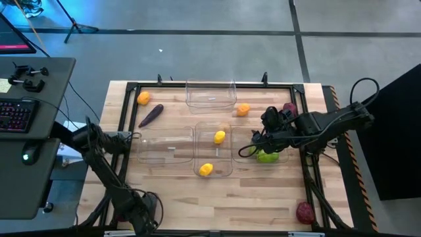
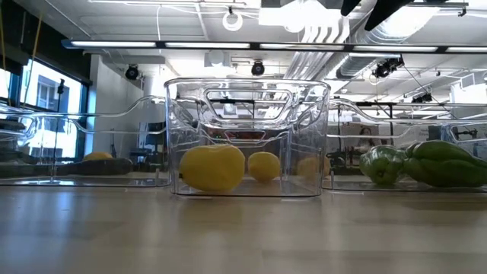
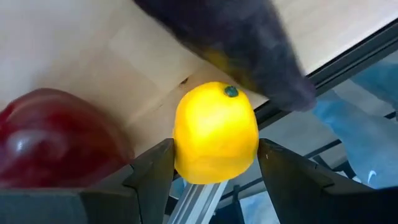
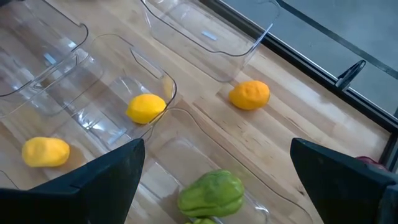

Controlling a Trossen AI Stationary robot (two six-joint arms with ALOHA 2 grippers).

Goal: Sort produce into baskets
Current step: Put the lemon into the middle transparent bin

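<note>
ROOM: grey floor around the table; a dark desk (image 1: 39,85) with 1 keyboard (image 1: 16,115) at the left. The low view shows a ceiling with pipes and strip lights, and windows to one side.

SURFACE: 1 wooden table (image 1: 217,201) of pale planks, edged by a black frame (image 1: 210,85).

ARMS: 2, dark.
- The right gripper (image 4: 214,165) hangs over the right-hand bin with its fingers spread wide and nothing between them.
- The left arm sits at the table's left edge. The left gripper (image 3: 216,152) pinches 1 lemon (image 3: 214,124) between both fingers. It is at the table's front left.

BINS: 4, clear plastic.
- Back bin (image 1: 210,94): nothing in it.
- Left bin (image 1: 164,145): nothing in it.
- Middle bin (image 1: 227,155): 2 lemons (image 1: 219,137), apart from each other.
- Right bin (image 4: 186,149): 2 green ridged pieces (image 4: 211,191), touching.

LOOSE PRODUCE:
- 2 eggplants: 1 lying aslant near the back-left corner, 1 near the held lemon at the front left.
- 2 orange pieces: 1 (image 1: 143,99) just beside the back-left eggplant, 1 (image 1: 243,109) near the back bin's right corner.
- 3 dark red pieces: 1 (image 1: 304,212) at the front-right corner, 1 (image 1: 289,108) behind the right arm, 1 under the left arm at the front left.
- The left wrist view shows 1 dark red piece (image 3: 56,137) just beside the held lemon; it is the one at the front left.
</note>
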